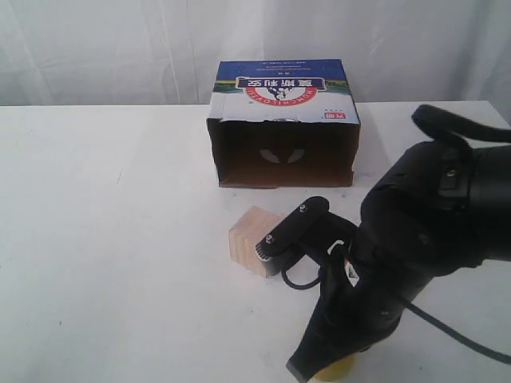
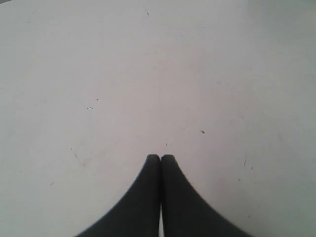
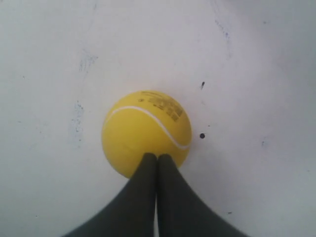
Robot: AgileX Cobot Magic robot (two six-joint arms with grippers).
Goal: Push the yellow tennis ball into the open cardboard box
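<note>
The yellow tennis ball [image 3: 146, 132] lies on the white table; in the exterior view only a sliver of the yellow tennis ball [image 1: 334, 370] shows under the right arm at the bottom edge. My right gripper [image 3: 157, 157] is shut, its joined tips over the ball's near side; contact is not certain. The open cardboard box [image 1: 283, 132] lies on its side at the back middle, dark opening facing the front. My left gripper [image 2: 160, 157] is shut over bare table and is not seen in the exterior view.
A light wooden cube [image 1: 255, 238] sits between the box and the ball, a little left of the right arm's wrist [image 1: 297, 235]. The bulky black right arm [image 1: 435, 215] fills the lower right. A white curtain hangs behind the table.
</note>
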